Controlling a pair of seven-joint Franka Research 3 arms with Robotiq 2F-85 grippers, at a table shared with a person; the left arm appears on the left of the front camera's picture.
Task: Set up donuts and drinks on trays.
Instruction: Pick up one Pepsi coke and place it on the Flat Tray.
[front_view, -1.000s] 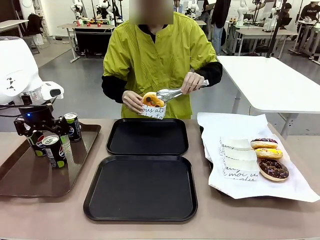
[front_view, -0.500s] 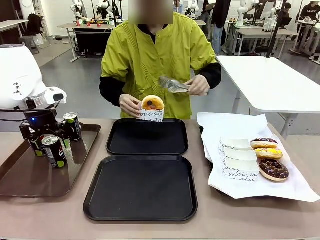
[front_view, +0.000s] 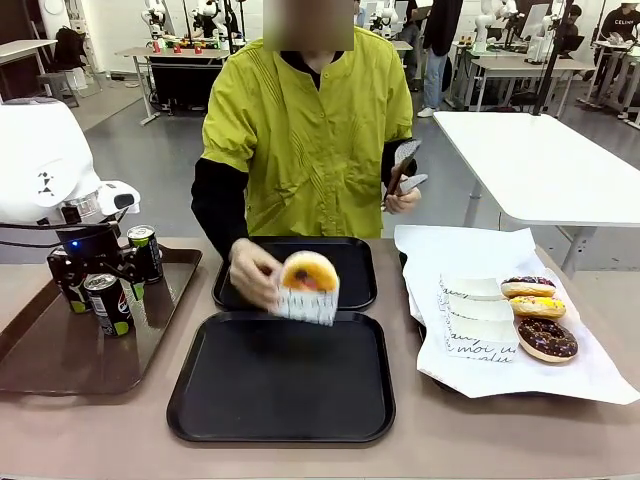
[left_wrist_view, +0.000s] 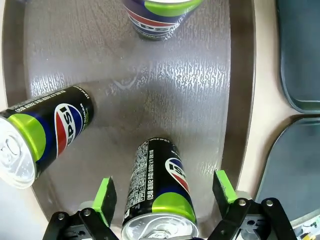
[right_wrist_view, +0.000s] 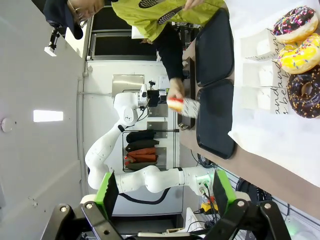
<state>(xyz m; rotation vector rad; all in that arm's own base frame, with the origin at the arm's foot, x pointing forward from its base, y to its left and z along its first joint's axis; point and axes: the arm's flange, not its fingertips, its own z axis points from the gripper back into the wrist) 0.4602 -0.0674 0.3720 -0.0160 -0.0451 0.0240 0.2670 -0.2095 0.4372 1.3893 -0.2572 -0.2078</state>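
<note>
**Three cans waiting, one framed by my left hand**

My left hand (left_wrist_view: 164, 194) hangs over the brown tray (front_view: 60, 372) at nine o'clock on the worktop (front_view: 450, 440). Its pads are wide apart either side of one can (left_wrist_view: 159, 200), with a gap on both sides, so nothing is gripped. In the wrist view a second can (left_wrist_view: 161, 17) stands at twelve o'clock of it and a third can (left_wrist_view: 47, 135) at nine.

I judge the can stiff but thin-walled, smooth, and fairly heavy if full. It is tall and narrow, so tippy. I'd take it across mid-body, upright, firmly without crushing.

My right hand (right_wrist_view: 163, 192) is spread open and empty.

The person's hand (front_view: 252, 272) carries a sleeved donut (front_view: 308, 280) above the two black trays (front_view: 280, 375) at mid-worktop. It looks soft with smearable icing, best held by the paper. More donuts (front_view: 540, 310) lie at three o'clock.
</note>
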